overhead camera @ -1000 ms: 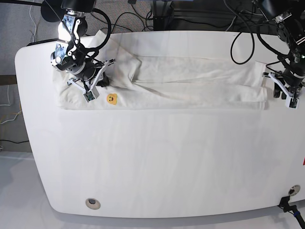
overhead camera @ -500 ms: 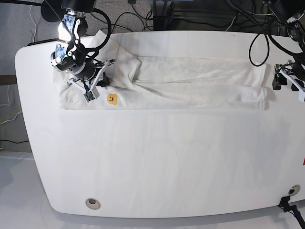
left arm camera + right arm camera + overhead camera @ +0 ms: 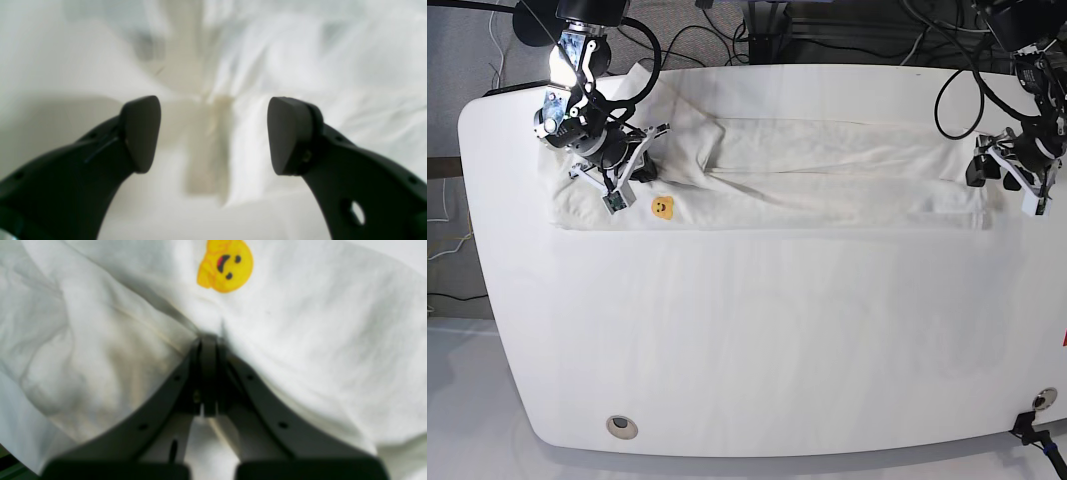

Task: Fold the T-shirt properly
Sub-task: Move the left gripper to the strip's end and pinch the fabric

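The white T-shirt (image 3: pixel 827 170) lies folded into a long band across the far part of the table (image 3: pixel 757 340). A small yellow smiley print (image 3: pixel 662 207) shows near its left end. My right gripper (image 3: pixel 630 186) is shut on a fold of the T-shirt (image 3: pixel 300 340) just behind the smiley (image 3: pixel 225 266), to its left. My left gripper (image 3: pixel 999 185) is at the band's right end. In the left wrist view it (image 3: pixel 213 133) is open, with the blurred edge of the T-shirt (image 3: pixel 283 66) between and beyond the fingertips (image 3: pixel 140 133).
Cables (image 3: pixel 707 40) and stands hang behind the table's far edge. A round fitting (image 3: pixel 622 427) sits in the table near the front left. A black clamp (image 3: pixel 1032 425) is at the front right corner.
My left gripper moved a little to the right, then came back left to the shirt's right end. My right gripper has not moved and stays shut on the fabric.
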Tool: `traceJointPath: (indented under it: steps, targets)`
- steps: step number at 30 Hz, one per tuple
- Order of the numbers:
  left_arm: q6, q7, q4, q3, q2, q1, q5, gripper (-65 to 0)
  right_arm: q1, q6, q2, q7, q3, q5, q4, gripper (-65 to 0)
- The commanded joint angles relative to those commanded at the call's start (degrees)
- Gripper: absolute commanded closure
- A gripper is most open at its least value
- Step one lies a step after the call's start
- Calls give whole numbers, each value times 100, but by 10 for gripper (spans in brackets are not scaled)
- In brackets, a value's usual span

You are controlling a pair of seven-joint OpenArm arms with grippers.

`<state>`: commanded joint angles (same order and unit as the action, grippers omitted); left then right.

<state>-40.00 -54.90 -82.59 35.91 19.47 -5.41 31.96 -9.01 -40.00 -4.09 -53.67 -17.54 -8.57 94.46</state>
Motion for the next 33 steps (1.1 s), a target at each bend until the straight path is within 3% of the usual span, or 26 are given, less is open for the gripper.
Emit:
traceJointPath:
  steps: [12,22,33]
  targets:
    - [0,9,607,0,-53,9,-18,-469,9,0,0,0,0,0,0,0]
    - [0,9,615,-387,-105,9,9,-469,9,0,0,0,0,0,0,0]
    - [0,0,607,-413,-237,9,9,-466,0,0,0,0,0,0,0,0]
